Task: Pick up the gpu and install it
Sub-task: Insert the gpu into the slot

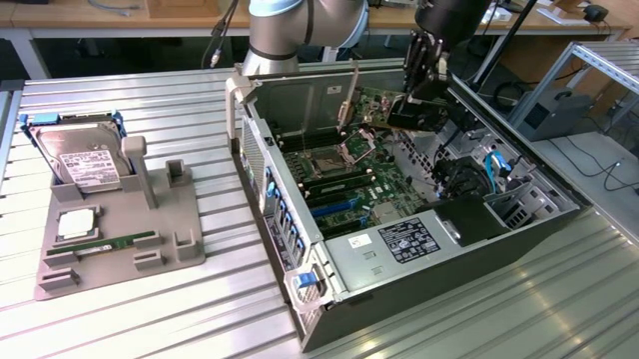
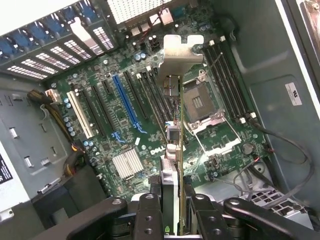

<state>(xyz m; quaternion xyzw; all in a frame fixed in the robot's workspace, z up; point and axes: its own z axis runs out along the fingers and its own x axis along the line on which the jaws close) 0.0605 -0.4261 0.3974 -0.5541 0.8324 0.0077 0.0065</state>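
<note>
Starts with a ribbed metal table (image 1: 130,329) under everything. Finds on it, toward the exterior view's right, an open computer case (image 1: 299,97) lying on its side with a green motherboard (image 1: 352,176) bare inside. Reaches down into that case with the grey robot arm (image 1: 299,30) from the far edge of the table. Has, well apart at the exterior view's left, a grey plastic holder (image 1: 164,247) with a hard drive (image 1: 85,161) standing at its far end and a narrow green memory stick (image 1: 110,243) lying in a groove nearer the camera.

Grips the gpu (image 1: 378,123) in the gripper (image 1: 408,118), up over the far part of the motherboard and near the processor socket (image 1: 330,158). Shows, in the wrist view, the gpu (image 2: 175,132) edge-on between the two black fingers (image 2: 149,212) of the gripper (image 2: 173,205), with the jaws closed tight on the card's near end (no gap to speak of on either side). Points the silver bracket (image 2: 182,52) away from the fingers, toward the slotted rear wall of the case. Hangs the card over the motherboard (image 2: 227,132) between the long expansion slots (image 2: 100,107) and the processor socket (image 2: 197,102), roughly parallel to the slots. Cannot tell whether the lower edge touches a slot.
</note>
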